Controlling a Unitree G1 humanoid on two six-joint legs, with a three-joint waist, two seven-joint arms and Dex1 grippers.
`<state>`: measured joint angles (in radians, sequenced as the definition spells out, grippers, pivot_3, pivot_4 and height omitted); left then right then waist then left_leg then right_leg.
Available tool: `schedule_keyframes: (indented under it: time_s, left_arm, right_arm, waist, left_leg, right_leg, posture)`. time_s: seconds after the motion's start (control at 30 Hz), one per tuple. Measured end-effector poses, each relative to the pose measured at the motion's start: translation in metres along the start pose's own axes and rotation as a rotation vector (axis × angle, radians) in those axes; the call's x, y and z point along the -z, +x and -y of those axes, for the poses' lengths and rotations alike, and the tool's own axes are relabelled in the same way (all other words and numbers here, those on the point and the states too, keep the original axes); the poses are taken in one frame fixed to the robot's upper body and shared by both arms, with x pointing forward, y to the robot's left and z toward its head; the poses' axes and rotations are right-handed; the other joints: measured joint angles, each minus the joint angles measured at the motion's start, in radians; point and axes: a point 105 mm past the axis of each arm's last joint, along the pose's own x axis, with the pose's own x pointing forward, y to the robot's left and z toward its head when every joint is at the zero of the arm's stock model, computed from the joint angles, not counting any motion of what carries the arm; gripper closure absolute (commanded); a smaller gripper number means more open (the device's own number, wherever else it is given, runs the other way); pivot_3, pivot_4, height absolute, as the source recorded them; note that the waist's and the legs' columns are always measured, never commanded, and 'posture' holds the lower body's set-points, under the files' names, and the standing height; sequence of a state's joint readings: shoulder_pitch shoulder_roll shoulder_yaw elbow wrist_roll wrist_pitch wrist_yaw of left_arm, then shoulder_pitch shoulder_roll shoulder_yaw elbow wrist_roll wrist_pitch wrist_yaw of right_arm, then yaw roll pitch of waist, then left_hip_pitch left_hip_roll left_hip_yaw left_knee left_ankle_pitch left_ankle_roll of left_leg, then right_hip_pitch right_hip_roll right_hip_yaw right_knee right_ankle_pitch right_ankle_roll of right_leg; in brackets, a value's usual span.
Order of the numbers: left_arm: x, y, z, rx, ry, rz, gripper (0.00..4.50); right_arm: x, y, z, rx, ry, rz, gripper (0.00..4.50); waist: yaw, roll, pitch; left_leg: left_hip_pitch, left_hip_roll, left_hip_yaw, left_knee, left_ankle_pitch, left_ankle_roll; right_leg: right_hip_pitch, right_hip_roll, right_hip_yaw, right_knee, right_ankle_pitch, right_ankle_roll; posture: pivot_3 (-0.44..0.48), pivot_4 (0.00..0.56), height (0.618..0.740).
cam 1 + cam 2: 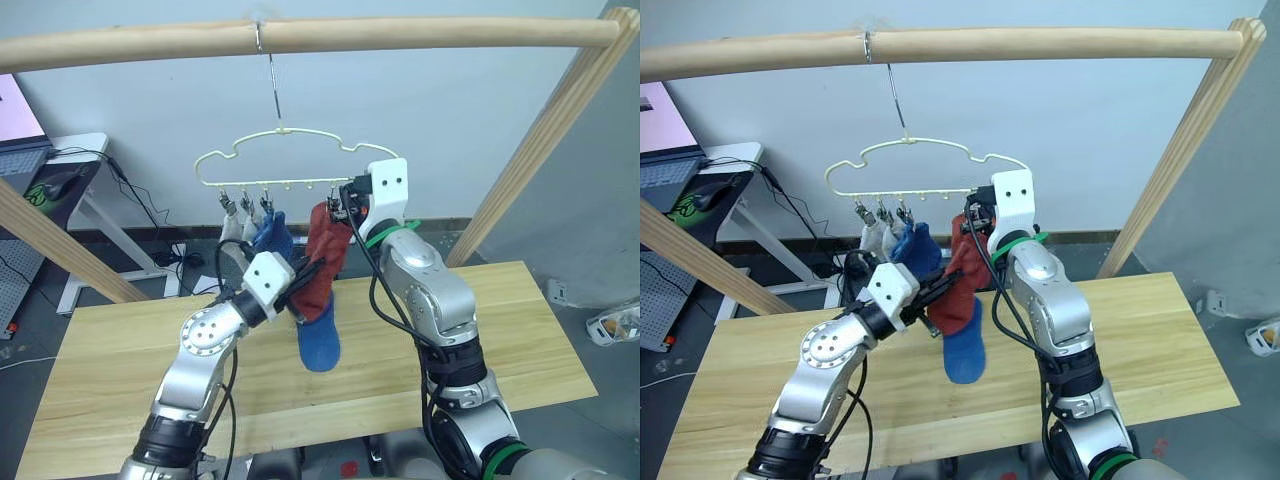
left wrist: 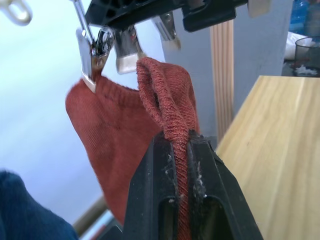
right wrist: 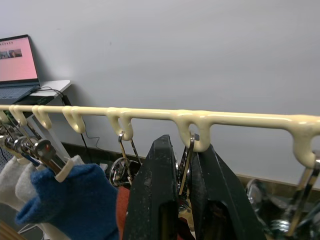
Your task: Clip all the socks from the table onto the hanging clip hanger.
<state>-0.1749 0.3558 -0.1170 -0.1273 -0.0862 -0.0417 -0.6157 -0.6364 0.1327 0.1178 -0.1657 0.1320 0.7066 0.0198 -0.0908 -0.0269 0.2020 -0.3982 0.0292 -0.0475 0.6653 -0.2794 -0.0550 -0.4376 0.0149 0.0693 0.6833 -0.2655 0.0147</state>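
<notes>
Left gripper point(image 2: 181, 150) clamped on rust-red sock point(image 2: 167, 95) cuff, just below hanger point(image 1: 285, 160) clips. Right gripper point(image 3: 185, 165) pinching one clip point(image 3: 186, 165). Blue sock point(image 1: 320, 340) on table point(image 1: 520, 330). Soft, light, limp fabric: grip at cuff edge.

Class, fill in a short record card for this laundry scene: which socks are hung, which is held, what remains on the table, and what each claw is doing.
Hanger: clip hanger hooked on wooden pole
Already clipped: two grey socks, one blue sock, one rust-red sock
In hand: second rust-red sock, pinched in left claw, raised near the clips
Right claw: shut on a clip under the hanger bar
On table: one blue sock
</notes>
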Motion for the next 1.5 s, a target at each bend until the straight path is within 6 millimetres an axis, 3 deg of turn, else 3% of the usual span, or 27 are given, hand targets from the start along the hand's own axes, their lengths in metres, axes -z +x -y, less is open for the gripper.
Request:
schedule_keyframes:
  time_s: [0.17,0.37,0.7,1.07,1.5]
  left_arm:
    - [0.012,0.012,-0.001,-0.016,0.035,-0.026,4.46]
    - [0.013,0.025,-0.008,-0.039,0.068,-0.02,4.46]
    - [0.008,0.029,-0.012,-0.043,0.094,0.005,4.46]
    - [0.02,0.032,-0.01,-0.015,0.102,-0.047,4.46]
    - [0.014,0.037,-0.015,-0.031,0.119,-0.029,4.46]
  right_arm:
    - [-0.002,-0.002,-0.001,-0.004,0.004,-0.003,4.5]
    - [-0.001,-0.002,-0.002,-0.008,0.005,-0.016,4.5]
    - [-0.001,-0.003,-0.003,-0.013,0.006,-0.021,4.5]
    - [-0.002,-0.004,-0.004,-0.016,0.007,-0.021,4.5]
    - [-0.001,-0.004,-0.007,-0.027,0.001,-0.025,4.5]
  waist:
    - [0.0,0.0,0.0]
    - [-0.001,0.0,0.0]
    - [-0.001,0.0,0.0]
    - [-0.001,0.0,0.0]
    - [-0.001,0.0,0.0]
  left_leg:
    - [-0.002,0.001,-0.001,-0.003,0.0,0.0]
    - [-0.002,0.001,0.0,-0.002,0.0,0.0]
    - [-0.002,0.001,0.0,-0.002,0.0,0.0]
    - [-0.001,0.001,0.0,-0.002,0.0,0.0]
    - [-0.001,0.001,0.0,-0.002,0.0,0.0]
  right_leg:
    - [-0.002,0.0,-0.001,-0.002,0.0,0.0]
    - [-0.002,-0.002,-0.001,-0.002,0.0,0.0]
    - [-0.002,-0.002,-0.001,-0.002,0.0,0.0]
    - [-0.002,-0.001,-0.002,-0.001,0.0,0.0]
    - [-0.002,-0.001,-0.002,-0.001,0.0,0.0]
  posture:
    - [-0.099,0.192,0.74]
    - [-0.104,0.193,0.74]
    - [-0.104,0.193,0.74]
    - [-0.103,0.194,0.74]
    - [-0.102,0.196,0.74]
